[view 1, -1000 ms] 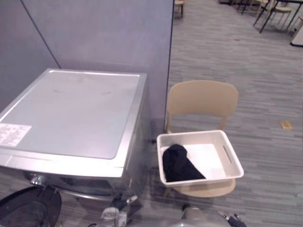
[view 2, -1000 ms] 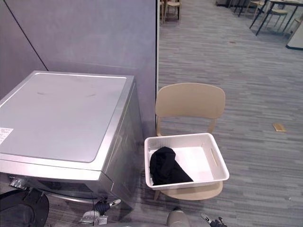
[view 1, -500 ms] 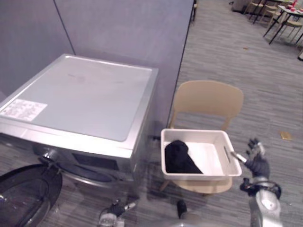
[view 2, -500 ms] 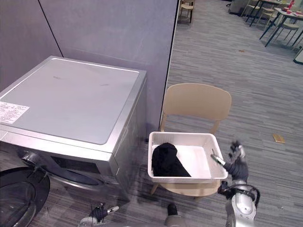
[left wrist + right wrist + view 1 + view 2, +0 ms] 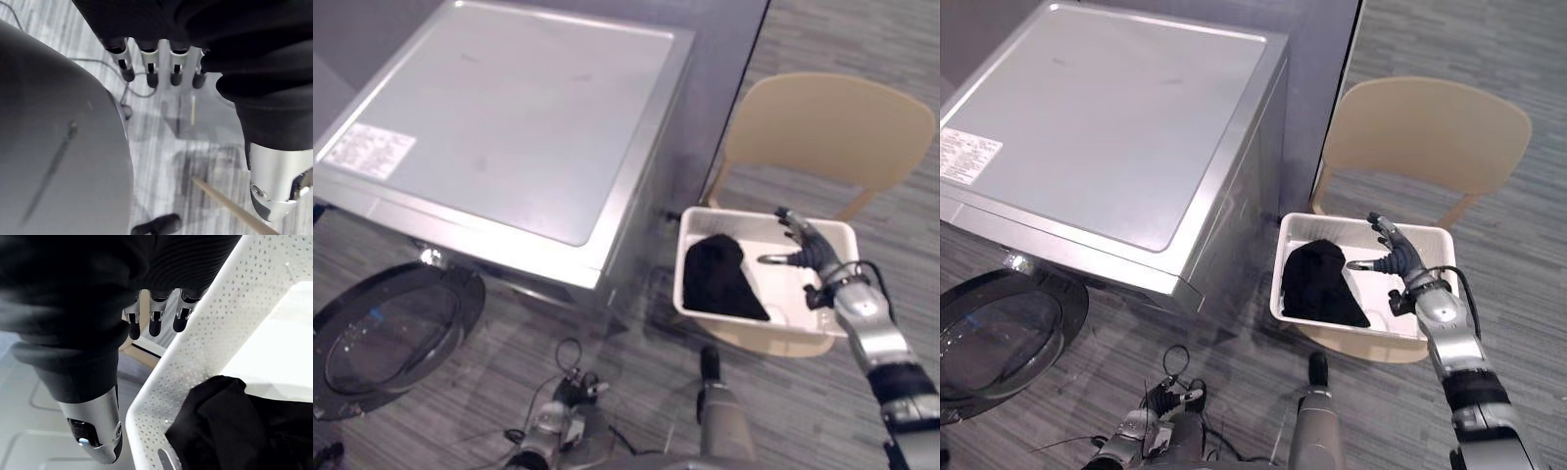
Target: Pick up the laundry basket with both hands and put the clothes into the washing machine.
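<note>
right hand (image 5: pixel 815 258) over the white laundry basket (image 5: pixel 744 331), left hand (image 5: pixel 172 66) low by the floor

the right hand's fingers (image 5: pixel 154 319) are spread and loosely straight, clamped on nothing, and i cannot tell whether they touch the basket below them. their tips lie at its far rim, with the beige chair (image 5: pixel 832 122) back rising beyond them. the basket sits on the chair seat. the black garment (image 5: pixel 717 279) lies inside the basket on the thumb side of those fingers, apart from them. further out on that side stands the silver washing machine (image 5: pixel 519 108), its round door (image 5: pixel 391 338) swung open, well away from the fingers. the left hand's fingers hang side by side, relaxed and empty, above the striped floor (image 5: pixel 161 147).
</note>
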Motion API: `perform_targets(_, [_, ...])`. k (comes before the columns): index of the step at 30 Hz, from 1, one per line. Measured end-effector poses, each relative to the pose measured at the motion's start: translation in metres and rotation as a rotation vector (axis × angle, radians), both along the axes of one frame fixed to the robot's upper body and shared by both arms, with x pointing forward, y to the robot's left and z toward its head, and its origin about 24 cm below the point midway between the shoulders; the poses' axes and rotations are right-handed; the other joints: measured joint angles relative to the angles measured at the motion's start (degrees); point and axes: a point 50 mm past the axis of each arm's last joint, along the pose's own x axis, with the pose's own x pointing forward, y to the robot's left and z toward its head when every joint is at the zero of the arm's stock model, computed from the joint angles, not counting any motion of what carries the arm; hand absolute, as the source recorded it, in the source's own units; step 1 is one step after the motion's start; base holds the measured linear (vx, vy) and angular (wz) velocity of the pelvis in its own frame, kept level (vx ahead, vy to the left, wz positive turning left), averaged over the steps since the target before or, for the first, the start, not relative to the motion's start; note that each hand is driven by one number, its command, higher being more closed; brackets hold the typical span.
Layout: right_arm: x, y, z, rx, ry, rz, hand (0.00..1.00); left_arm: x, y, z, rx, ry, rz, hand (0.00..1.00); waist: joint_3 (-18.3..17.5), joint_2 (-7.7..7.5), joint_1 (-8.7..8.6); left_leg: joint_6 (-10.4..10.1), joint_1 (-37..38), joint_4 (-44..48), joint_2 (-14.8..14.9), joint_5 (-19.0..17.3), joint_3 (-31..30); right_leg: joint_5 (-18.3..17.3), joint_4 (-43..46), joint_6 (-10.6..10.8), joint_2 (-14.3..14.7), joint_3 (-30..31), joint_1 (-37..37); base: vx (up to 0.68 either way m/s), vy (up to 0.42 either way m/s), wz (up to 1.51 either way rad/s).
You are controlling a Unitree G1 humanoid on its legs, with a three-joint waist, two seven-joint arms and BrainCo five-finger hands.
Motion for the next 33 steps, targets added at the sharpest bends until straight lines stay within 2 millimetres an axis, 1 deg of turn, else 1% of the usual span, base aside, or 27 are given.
perform_targets(2, [0.003,0.0,0.001,-0.01,0.01,0.002,0.0,0.005,0.0,0.002,-0.007,-0.013,0.009,0.0,0.88,0.07,0.35,-0.04,-0.63,0.05,-0.02,0.07,0.02,-0.26,0.89,-0.27,-0.02,0.1,-1.11,-0.02,-0.007,0.02])
perform_targets(3, [0.006,0.0,0.002,-0.018,0.016,0.002,0.0,0.008,0.0,0.004,-0.008,-0.023,0.01,0.0,1.76,0.08,0.48,0.23,-1.03,0.14,-0.02,0.37,-0.03,-0.41,1.52,-0.41,-0.01,0.11,-1.74,0.0,0.0,0.0])
perform_targets(6, [0.014,-0.001,0.001,-0.033,0.043,-0.007,0.0,0.018,-0.001,0.008,-0.016,-0.055,0.015,0.0,3.94,0.17,1.02,0.08,-1.85,0.39,-0.05,0.57,-0.23,-1.1,3.43,-0.56,-0.02,0.18,-3.29,0.0,0.0,0.0])
perform_targets(7, [0.015,-0.001,0.0,-0.036,0.05,-0.01,0.0,0.02,-0.002,0.009,-0.015,-0.06,0.011,0.0,4.24,0.2,1.05,0.04,-2.07,0.58,-0.05,0.59,-0.3,-1.3,3.88,-0.62,-0.02,0.18,-3.66,0.0,-0.03,0.06])
perform_targets(9, [0.02,-0.001,-0.001,-0.051,0.073,-0.013,0.0,0.03,-0.004,0.014,-0.005,-0.091,-0.018,0.0,6.36,0.52,1.26,-0.19,-2.49,0.98,-0.11,0.73,-1.2,-2.21,5.75,-0.8,-0.19,-0.37,-4.18,-0.02,-0.043,0.16])
perform_targets(10, [0.021,0.0,-0.001,-0.055,0.078,-0.013,0.0,0.032,-0.005,0.016,-0.004,-0.101,-0.019,0.0,6.52,0.61,1.26,-0.38,-2.94,0.95,-0.12,0.84,-1.44,-2.37,6.09,-0.83,-0.29,-0.62,-4.59,-0.05,-0.048,0.2])
perform_targets(13, [0.03,-0.003,0.003,-0.074,0.094,-0.038,0.0,0.044,-0.007,0.024,0.0,-0.15,-0.019,0.0,8.44,0.95,1.4,-0.53,-4.27,0.73,-0.47,1.76,-2.45,-3.07,7.98,-0.95,-0.88,-1.26,-6.3,-0.03,-0.038,0.2])
perform_targets(15, [0.035,-0.006,0.004,-0.086,0.097,-0.072,0.0,0.049,-0.007,0.027,-0.005,-0.17,-0.005,0.0,8.71,1.06,1.58,-0.83,-6.26,0.7,-1.03,2.31,-3.13,-3.78,9.85,-0.83,-1.64,-1.66,-8.48,-0.04,-0.027,0.22])
perform_targets(17, [0.038,-0.006,0.003,-0.09,0.104,-0.098,0.0,0.051,-0.008,0.029,0.003,-0.182,-0.003,0.0,8.91,1.17,1.9,-0.82,-7.29,-0.04,-1.04,3.07,-3.63,-3.79,10.16,-0.83,-1.81,-2.09,-9.59,-0.03,-0.031,0.17])
perform_targets(19, [0.039,-0.006,-0.001,-0.103,0.12,-0.118,0.0,0.054,-0.01,0.031,0.01,-0.196,-0.007,0.0,8.93,1.21,2.83,-1.09,-7.95,-0.79,-1.03,3.79,-4.37,-3.99,10.71,-1.06,-1.9,-2.47,-10.65,-0.01,-0.04,0.14])
perform_targets(21, [0.042,-0.002,-0.005,-0.152,0.144,-0.116,0.0,0.057,-0.013,0.033,0.006,-0.205,-0.008,0.0,8.94,1.23,3.42,-1.13,-8.86,-1.07,-0.94,4.35,-4.91,-4.16,11.27,-1.21,-2.04,-2.97,-11.5,0.0,-0.038,0.15])
perform_targets(22, [0.043,-0.003,-0.005,-0.178,0.149,-0.124,0.0,0.061,-0.015,0.035,0.003,-0.218,-0.009,0.0,9.01,1.34,4.28,-1.21,-9.55,-1.12,-0.97,4.63,-5.18,-4.26,11.61,-1.31,-2.22,-3.28,-12.13,-0.01,-0.029,0.23])
perform_targets(24, [0.045,-0.006,-0.004,-0.201,0.149,-0.15,0.0,0.067,-0.018,0.04,-0.001,-0.243,-0.007,0.0,9.16,1.66,4.59,-1.25,-11.12,-1.31,-1.12,5.23,-6.41,-4.61,12.02,-1.35,-2.74,-4.55,-13.02,-0.03,-0.027,0.34])
perform_targets(25, [0.047,-0.006,-0.001,-0.203,0.13,-0.173,0.0,0.071,-0.019,0.043,-0.007,-0.265,0.007,0.0,9.18,1.68,4.64,-1.34,-12.63,-1.63,-1.49,5.58,-7.67,-5.36,12.94,-0.9,-3.27,-5.32,-14.2,-0.04,-0.024,0.39])
perform_targets(28, [0.052,-0.006,0.011,-0.204,0.064,-0.203,0.0,0.077,-0.023,0.048,-0.024,-0.292,0.027,0.0,9.18,1.67,4.92,-1.27,-14.7,-2.81,-2.03,6.82,-8.75,-6.07,14.54,-0.88,-4.31,-6.13,-16.63,-0.03,-0.021,0.3])
perform_targets(30, [0.054,-0.008,0.02,-0.232,0.017,-0.223,0.0,0.086,-0.029,0.056,-0.046,-0.334,0.044,0.0,9.18,1.67,5.85,-1.53,-16.79,-2.93,-2.13,7.27,-9.58,-6.3,15.41,-1.1,-4.71,-6.89,-18.59,-0.02,-0.032,0.17])
perform_targets(31, [0.054,-0.009,0.021,-0.24,0.009,-0.228,0.0,0.089,-0.03,0.059,-0.051,-0.349,0.046,0.0,9.18,1.67,5.94,-1.67,-17.36,-2.91,-2.17,7.45,-10.06,-6.47,15.74,-1.05,-4.84,-7.22,-19.01,-0.01,-0.049,0.29])
perform_targets(32, [0.054,-0.011,0.025,-0.248,-0.011,-0.241,1.0,0.093,-0.034,0.064,-0.069,-0.376,0.055,0.0,9.15,1.63,6.07,-1.64,-18.48,-2.91,-2.17,7.67,-11.02,-6.87,16.39,-1.07,-5.07,-8.07,-19.7,0.0,-0.041,0.39])
perform_targets(33, [0.054,-0.011,0.025,-0.248,-0.024,-0.254,1.0,0.096,-0.037,0.068,-0.084,-0.396,0.068,0.0,9.12,1.57,6.18,-1.55,-19.48,-2.66,-2.16,7.84,-11.42,-7.47,17.34,-1.3,-5.56,-9.1,-20.2,0.0,-0.051,0.41])
